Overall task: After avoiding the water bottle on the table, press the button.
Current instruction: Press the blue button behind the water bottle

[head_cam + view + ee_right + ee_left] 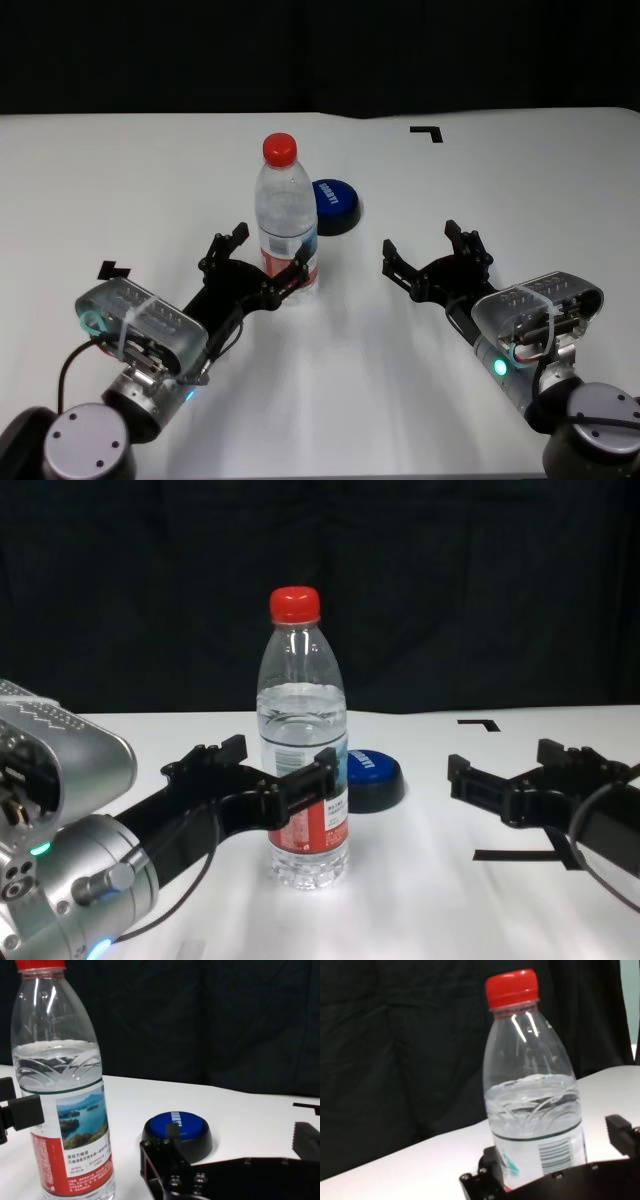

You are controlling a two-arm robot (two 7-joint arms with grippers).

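1. Water bottle (pixel 286 215) upright on the white table (pixel 120 190), about centre; red cap on, partly filled with clear water, label low on the body.
2. Button (pixel 334 204) on the table just behind and to the right of the bottle, close but apart; blue dome on black base, untouched.
3. Left gripper (pixel 262 258) above the table at the bottle's label. Fingers spread, 1 (pixel 322 767) across the label front, touching or nearly so, the other (pixel 215 753) well clear to the left. Not clamped on the bottle.
4. Right gripper (pixel 432 248) hovers right of the bottle and nearer than the button, well apart from both. Fingers released wide, holding nothing.
5. Black tape marks (pixel 428 132) at far right and near left of the table.
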